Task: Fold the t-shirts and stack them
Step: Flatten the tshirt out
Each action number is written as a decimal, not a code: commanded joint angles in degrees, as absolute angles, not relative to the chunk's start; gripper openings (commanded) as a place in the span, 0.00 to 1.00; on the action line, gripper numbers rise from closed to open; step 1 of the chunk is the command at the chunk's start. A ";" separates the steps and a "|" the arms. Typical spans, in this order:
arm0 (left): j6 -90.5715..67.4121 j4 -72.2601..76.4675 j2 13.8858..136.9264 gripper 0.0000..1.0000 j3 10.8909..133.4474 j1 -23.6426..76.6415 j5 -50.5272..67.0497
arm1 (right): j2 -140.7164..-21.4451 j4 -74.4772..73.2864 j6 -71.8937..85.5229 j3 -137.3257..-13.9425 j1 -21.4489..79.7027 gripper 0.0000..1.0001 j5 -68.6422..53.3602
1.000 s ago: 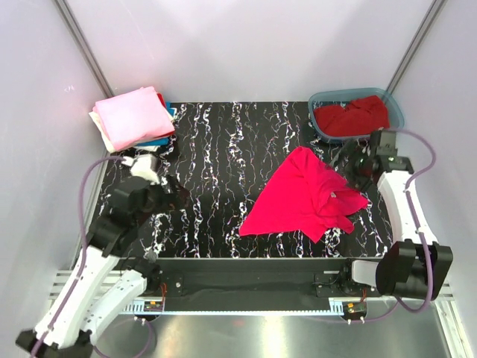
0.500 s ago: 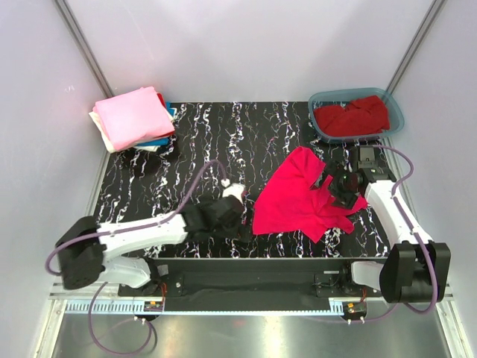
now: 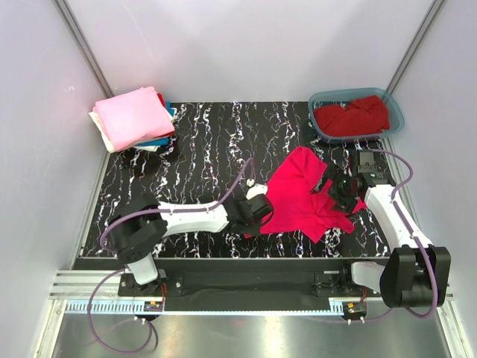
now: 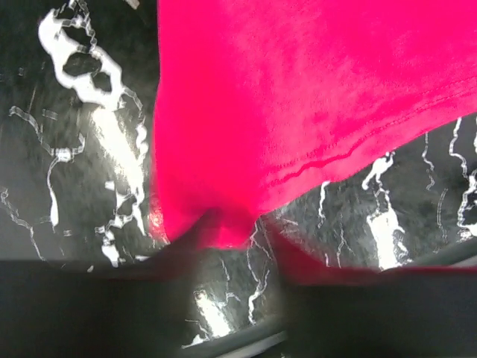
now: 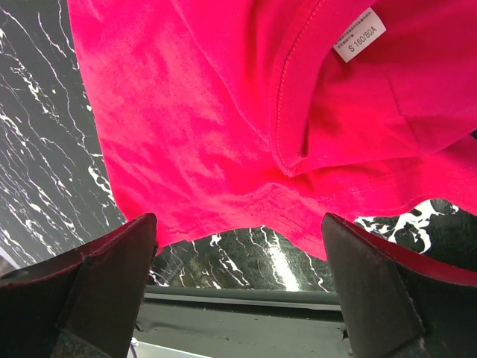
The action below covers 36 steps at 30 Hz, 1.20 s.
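A bright pinkish-red t-shirt [image 3: 302,198] [image 5: 223,112] lies spread, partly crumpled, on the black marbled table right of centre. My left gripper [image 3: 257,214] reaches across to its lower left corner, and in the left wrist view the blurred fingers [image 4: 227,227] close on that corner of the shirt [image 4: 313,97]. My right gripper [image 3: 339,186] hovers open over the collar side, its fingers [image 5: 112,276] wide apart with only cloth and table below. A folded stack [image 3: 134,118] of t-shirts, light pink on top, sits at the back left.
A teal tub [image 3: 316,99] at the back right holds a darker red t-shirt [image 3: 352,118]. The white size label [image 5: 359,33] shows inside the collar. The table's front edge [image 5: 246,298] shows near the bottom of the right wrist view. White walls enclose the table.
The left arm swung from the table's left side across to the shirt's lower left corner and its jaws closed there. The right gripper moved down over the collar and stayed open.
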<state>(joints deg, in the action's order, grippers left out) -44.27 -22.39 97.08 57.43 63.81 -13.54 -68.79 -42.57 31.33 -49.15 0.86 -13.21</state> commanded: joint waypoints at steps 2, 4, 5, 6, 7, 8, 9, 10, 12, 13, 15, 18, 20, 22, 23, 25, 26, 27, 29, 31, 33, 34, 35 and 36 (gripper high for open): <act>-43.86 -23.73 96.78 0.00 59.42 63.98 -16.60 | -67.85 -40.60 29.97 -49.31 1.32 1.00 -14.33; -43.86 -25.56 90.92 0.00 57.93 63.37 -18.97 | -67.85 -41.39 29.71 -49.74 1.32 1.00 -14.15; -43.68 -27.14 88.09 0.00 57.14 62.93 -20.38 | -67.68 -41.83 29.36 -50.18 1.32 1.00 -13.80; -43.25 -30.90 85.11 0.00 55.74 61.45 -21.87 | -67.41 -42.36 28.92 -50.45 1.32 1.00 -13.54; -42.81 -32.68 78.55 0.00 54.94 59.96 -23.02 | -67.15 -42.45 29.00 -50.28 1.32 1.00 -13.36; -42.28 -34.26 75.01 0.00 53.97 58.20 -24.16 | -66.63 -42.19 29.18 -50.01 1.23 1.00 -13.45; -40.97 -36.97 68.18 0.00 52.05 53.40 -24.26 | -66.53 -41.84 29.53 -49.84 1.23 1.00 -13.80; -39.91 -37.70 64.90 0.00 51.07 50.65 -23.30 | -66.53 -41.66 29.79 -49.57 1.32 1.00 -13.89; -36.41 -38.84 56.92 0.00 48.10 41.37 -21.37 | -66.97 -41.22 29.97 -49.39 1.23 1.00 -14.50; -35.17 -39.11 55.13 0.04 47.38 38.44 -20.31 | -67.23 -41.22 29.97 -49.31 1.32 1.00 -14.68; -32.88 -40.24 52.48 0.55 46.50 32.73 -17.06 | -67.50 -41.13 30.15 -49.22 1.23 1.00 -14.85; -33.92 -42.36 53.17 0.93 46.23 31.90 -17.23 | -66.62 -41.31 30.15 -48.87 1.23 1.00 -14.94; -34.89 -41.75 53.61 0.93 45.97 31.99 -14.08 | -66.01 -41.22 30.32 -48.60 1.32 1.00 -15.21; -36.73 -39.82 53.26 0.93 45.18 33.13 -11.44 | -65.66 -41.31 30.50 -48.34 1.41 1.00 -15.64; -37.43 -39.21 52.83 0.91 44.57 34.27 -11.60 | -65.13 -41.22 30.59 -47.99 1.58 1.00 -15.91; -40.07 -39.37 52.21 0.86 44.73 39.44 -13.70 | -64.52 -40.78 31.37 -47.46 3.16 1.00 -16.00; -41.12 -39.81 52.21 0.85 45.17 41.72 -14.75 | -64.08 -40.43 31.55 -46.76 4.03 1.00 -15.82; -43.66 -40.68 52.56 0.84 45.70 46.62 -15.72 | -63.99 -40.08 32.51 -46.41 5.26 1.00 -14.95; -46.57 -41.57 53.17 0.79 46.05 51.57 -18.36 | -63.90 -39.55 33.57 -45.53 10.00 1.00 -13.80; -51.14 -41.75 54.22 0.74 45.44 57.81 -18.89 | -64.25 -38.94 35.41 -45.09 15.70 1.00 -11.52; -55.36 -39.57 55.19 0.70 43.52 63.51 -18.63 | -64.77 -38.59 37.87 -45.00 20.19 1.00 -8.37; -56.68 -38.42 55.72 0.69 42.81 65.28 -18.37 | -65.38 -38.50 38.66 -44.74 24.48 1.00 -7.39; -57.82 -37.36 56.42 0.67 42.02 66.87 -17.93 | -65.65 -38.24 40.06 -44.48 26.17 1.00 -6.51; -59.66 -35.18 58.43 0.66 41.58 70.02 -17.76 | -66.09 -37.97 40.77 -44.30 27.67 1.00 -5.29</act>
<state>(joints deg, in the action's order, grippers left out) -52.10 -39.86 55.70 43.18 65.36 -16.49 -65.52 -40.03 36.47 -44.88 23.24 -10.59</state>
